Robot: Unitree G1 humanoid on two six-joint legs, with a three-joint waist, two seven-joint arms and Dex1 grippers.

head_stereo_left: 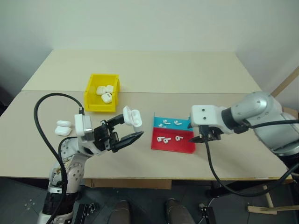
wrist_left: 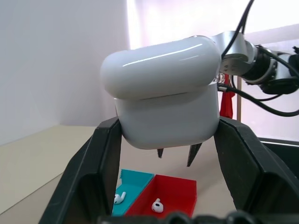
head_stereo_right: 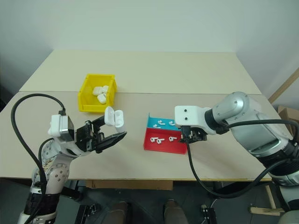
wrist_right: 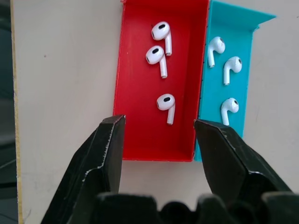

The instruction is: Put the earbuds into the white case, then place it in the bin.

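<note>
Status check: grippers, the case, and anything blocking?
Left gripper shut on white case, lid up. Right gripper open above earbuds in tray. Nothing blocking.

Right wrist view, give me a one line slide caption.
Open right gripper poised above the red-and-blue tray, three earbuds in each compartment.

**Nothing to read out here**

A sweep across every view turns up no lettering, no brand, no number and no sign. The white case [wrist_left: 163, 98] is plain glossy plastic with no logo showing. The yellow bin [head_stereo_left: 93, 100] carries no label on its walls. The red-and-blue tray [wrist_right: 140, 140] is bare colour, no marking, and the earbuds [wrist_right: 161, 56] in it are too small to show any print. The desk [head_stereo_left: 187, 70] is blank too.
</note>
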